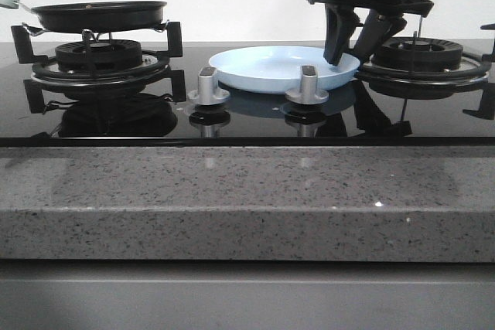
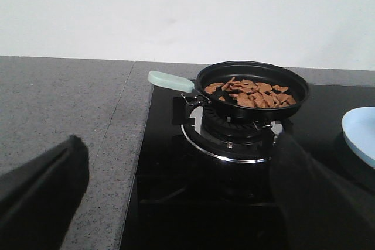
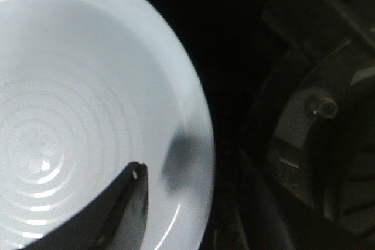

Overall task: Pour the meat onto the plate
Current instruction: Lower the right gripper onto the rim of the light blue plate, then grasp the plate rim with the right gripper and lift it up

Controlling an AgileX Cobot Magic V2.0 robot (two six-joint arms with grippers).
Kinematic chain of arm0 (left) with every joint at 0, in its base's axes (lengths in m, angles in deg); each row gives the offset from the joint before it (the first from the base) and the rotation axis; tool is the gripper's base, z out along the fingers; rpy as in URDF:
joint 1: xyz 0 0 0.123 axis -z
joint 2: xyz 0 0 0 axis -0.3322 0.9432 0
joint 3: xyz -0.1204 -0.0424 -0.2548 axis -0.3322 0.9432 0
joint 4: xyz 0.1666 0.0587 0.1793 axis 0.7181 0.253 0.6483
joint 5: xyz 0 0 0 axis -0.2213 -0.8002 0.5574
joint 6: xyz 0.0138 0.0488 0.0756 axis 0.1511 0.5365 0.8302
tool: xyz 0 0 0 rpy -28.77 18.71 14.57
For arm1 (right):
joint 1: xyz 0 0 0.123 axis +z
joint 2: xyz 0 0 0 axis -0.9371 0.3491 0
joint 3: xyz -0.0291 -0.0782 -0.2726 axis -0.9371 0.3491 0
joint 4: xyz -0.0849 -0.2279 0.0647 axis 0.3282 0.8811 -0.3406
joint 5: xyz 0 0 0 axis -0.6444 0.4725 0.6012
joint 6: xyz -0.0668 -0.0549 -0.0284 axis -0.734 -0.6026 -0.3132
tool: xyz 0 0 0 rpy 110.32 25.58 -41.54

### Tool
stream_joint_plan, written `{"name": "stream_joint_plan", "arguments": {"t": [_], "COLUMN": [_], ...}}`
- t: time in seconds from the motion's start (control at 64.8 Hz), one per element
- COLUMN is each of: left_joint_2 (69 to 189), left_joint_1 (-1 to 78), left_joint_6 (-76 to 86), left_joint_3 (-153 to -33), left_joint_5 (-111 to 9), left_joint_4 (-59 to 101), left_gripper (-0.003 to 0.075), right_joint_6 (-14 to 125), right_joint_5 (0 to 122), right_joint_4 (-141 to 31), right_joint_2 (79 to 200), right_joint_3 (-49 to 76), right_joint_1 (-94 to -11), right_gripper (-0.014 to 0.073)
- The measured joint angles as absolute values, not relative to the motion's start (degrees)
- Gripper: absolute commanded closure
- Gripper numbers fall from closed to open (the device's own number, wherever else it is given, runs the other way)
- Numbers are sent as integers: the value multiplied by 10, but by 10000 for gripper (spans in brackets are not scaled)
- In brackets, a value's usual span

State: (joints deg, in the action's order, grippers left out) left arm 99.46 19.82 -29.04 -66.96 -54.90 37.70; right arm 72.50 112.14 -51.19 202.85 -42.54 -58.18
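The meat [image 2: 252, 93], a heap of small light-brown chunks, lies in a black frying pan [image 2: 296, 86] with a pale handle [image 2: 170, 81] on the left burner. In the front view the pan [image 1: 100, 15] hides the meat behind its wall. The pale-blue plate [image 1: 271, 63] sits on the glass hob between the burners and holds nothing; its edge also shows in the left wrist view [image 2: 360, 133]. My right gripper [image 1: 352, 56] is open, and its fingers straddle the plate's right rim [image 3: 196, 115], with one finger [image 3: 126, 203] inside the plate. My left gripper [image 2: 176, 203] is open and empty, short of the pan.
Two silver knobs [image 1: 208, 86] [image 1: 308, 85] stand in front of the plate. The right burner grate [image 1: 421, 56] is just beside the right gripper. A grey speckled counter [image 1: 232, 199] runs along the front, and more counter [image 2: 58, 103] lies left of the hob.
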Motion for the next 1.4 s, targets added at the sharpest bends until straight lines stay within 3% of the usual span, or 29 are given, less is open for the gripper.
{"name": "stream_joint_plan", "arguments": {"t": [0.154, 0.386, 0.586, 1.142, 1.404], "left_joint_2": [995, 995, 995, 995, 995], "left_joint_1": [198, 198, 198, 198, 198], "left_joint_6": [-290, -290, -290, -290, -290], "left_joint_3": [-670, -670, -670, -670, -670], "left_joint_5": [-549, -549, -549, -549, -549], "left_joint_4": [377, 377, 377, 377, 377], "left_gripper": [101, 101, 101, 101, 101], "right_joint_6": [725, 725, 729, 731, 731], "right_joint_5": [1120, 1121, 1121, 1192, 1201], "right_joint_4": [-510, -509, -518, -529, -533], "right_joint_2": [2028, 2031, 2033, 2031, 1983], "right_joint_3": [-426, -426, -427, -541, -537], "right_joint_1": [-582, -582, -582, -582, -582], "right_gripper": [232, 509, 667, 663, 663]}}
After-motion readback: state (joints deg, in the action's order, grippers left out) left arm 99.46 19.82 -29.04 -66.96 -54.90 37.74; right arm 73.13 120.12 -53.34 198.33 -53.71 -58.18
